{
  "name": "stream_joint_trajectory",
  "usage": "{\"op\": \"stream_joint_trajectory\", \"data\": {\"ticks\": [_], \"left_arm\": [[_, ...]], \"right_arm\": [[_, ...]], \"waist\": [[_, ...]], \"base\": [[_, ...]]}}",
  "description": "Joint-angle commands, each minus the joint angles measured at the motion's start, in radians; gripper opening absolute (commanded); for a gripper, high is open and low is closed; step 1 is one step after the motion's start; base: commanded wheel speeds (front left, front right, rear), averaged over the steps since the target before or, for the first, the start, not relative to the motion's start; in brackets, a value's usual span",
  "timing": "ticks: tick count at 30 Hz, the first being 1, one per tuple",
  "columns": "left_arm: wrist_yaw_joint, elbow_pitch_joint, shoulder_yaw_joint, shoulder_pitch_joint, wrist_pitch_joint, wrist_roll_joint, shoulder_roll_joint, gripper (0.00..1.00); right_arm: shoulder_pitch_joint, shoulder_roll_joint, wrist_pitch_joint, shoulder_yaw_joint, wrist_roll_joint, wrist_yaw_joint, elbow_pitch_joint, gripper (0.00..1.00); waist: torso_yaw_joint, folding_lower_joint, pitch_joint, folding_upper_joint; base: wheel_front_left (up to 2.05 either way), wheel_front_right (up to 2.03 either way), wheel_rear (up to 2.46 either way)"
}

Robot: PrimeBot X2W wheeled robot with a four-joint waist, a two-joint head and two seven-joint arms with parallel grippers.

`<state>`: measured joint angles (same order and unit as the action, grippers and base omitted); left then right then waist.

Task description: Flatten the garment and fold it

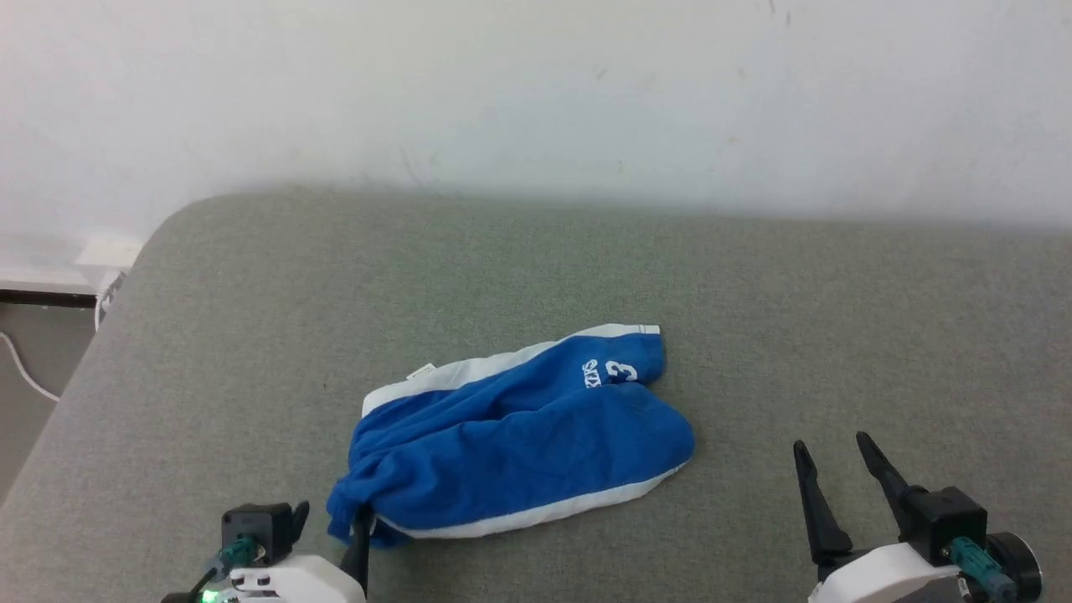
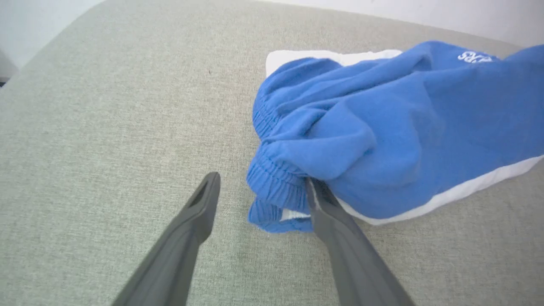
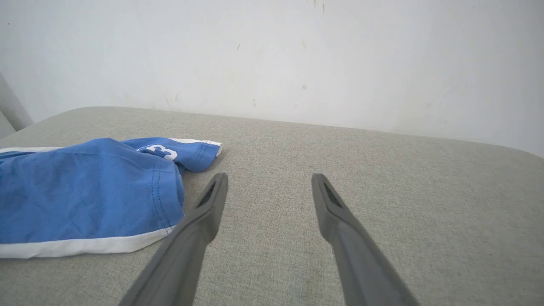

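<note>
Just against left tool (image 2: 262, 180), garment (image 2: 382, 127).

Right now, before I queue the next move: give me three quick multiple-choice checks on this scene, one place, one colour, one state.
1. Where do the shorts lie?
A. against a finger of the left gripper
B. pushed up against the wall
C. hanging off the side

2. What colour is the trim band on the shorts?
A. red
B. white
C. yellow

3. How does the right gripper stand?
A. shut on the shorts
B. shut, holding nothing
C. open, over bare cushion

Answers:
1 A: in the left wrist view, one finger tip touches the bunched waistband.
2 B: white bands edge the blue cloth.
3 C: its fingers are spread apart, with grey cushion between them and the shorts off to one side.
</note>
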<state>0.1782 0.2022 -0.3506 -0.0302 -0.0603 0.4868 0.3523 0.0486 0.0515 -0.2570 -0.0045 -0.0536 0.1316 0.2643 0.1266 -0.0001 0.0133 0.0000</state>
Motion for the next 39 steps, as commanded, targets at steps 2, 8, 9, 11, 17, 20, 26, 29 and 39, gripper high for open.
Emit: {"op": "stream_joint_trajectory", "data": {"ticks": [2, 8, 9, 11, 17, 20, 26, 29, 39], "left_arm": [[0.012, 0.002, 0.03, 0.021, 0.101, -0.006, -0.02, 1.0], [-0.018, -0.011, 0.049, 0.009, 0.302, -0.046, -0.034, 1.0], [-0.019, -0.018, 0.055, 0.006, 0.312, -0.059, -0.039, 1.0], [-0.029, -0.047, 0.063, -0.002, 0.32, -0.096, -0.048, 1.0], [-0.061, -0.175, 0.096, -0.05, 0.322, -0.225, -0.093, 1.0], [-0.087, -0.202, 0.096, -0.066, 0.322, -0.278, -0.124, 1.0], [-0.131, -0.196, 0.092, -0.05, 0.322, -0.333, -0.179, 1.0], [-0.149, -0.191, 0.098, -0.032, 0.322, -0.349, -0.204, 1.0], [-0.189, -0.163, 0.132, 0.009, 0.322, -0.376, -0.256, 1.0]], "right_arm": [[0.012, -0.001, -0.005, 0.0, 0.003, -0.001, 0.003, 1.0], [0.018, -0.001, 0.02, 0.006, -0.016, -0.001, -0.008, 1.0], [0.017, -0.001, 0.035, 0.012, -0.021, -0.001, -0.013, 1.0], [0.013, -0.001, 0.074, 0.034, -0.039, -0.001, -0.026, 1.0], [-0.031, 0.047, 0.265, 0.124, -0.106, -0.001, -0.027, 1.0], [-0.084, 0.079, 0.408, 0.149, -0.146, -0.001, 0.006, 1.0], [-0.195, 0.105, 0.64, 0.154, -0.203, -0.001, 0.11, 1.0], [-0.246, 0.118, 0.694, 0.152, -0.202, -0.001, 0.151, 1.0], [-0.336, 0.153, 0.8, 0.245, -0.214, -0.001, 0.274, 1.0]], "waist": [[0.018, 0.0001, 0.034, 0.0], [0.042, 0.0001, 0.078, 0.0], [0.048, 0.0001, 0.083, 0.0], [0.062, 0.0001, 0.09, 0.0], [0.1, 0.0001, 0.084, 0.0], [0.13, 0.0001, 0.066, 0.0], [0.2, 0.0001, 0.017, 0.0], [0.232, 0.0001, -0.012, 0.0], [0.292, 0.0001, -0.094, 0.0]], "base": [[0.0, 0.0, 0.0], [0.0, 0.0, 0.0], [0.0, 0.0, 0.0], [0.0, 0.0, 0.0], [0.0, 0.0, 0.0], [0.0, 0.0, 0.0], [0.0, 0.0, 0.0], [0.0, 0.0, 0.0], [0.0, 0.0, 0.0]]}}
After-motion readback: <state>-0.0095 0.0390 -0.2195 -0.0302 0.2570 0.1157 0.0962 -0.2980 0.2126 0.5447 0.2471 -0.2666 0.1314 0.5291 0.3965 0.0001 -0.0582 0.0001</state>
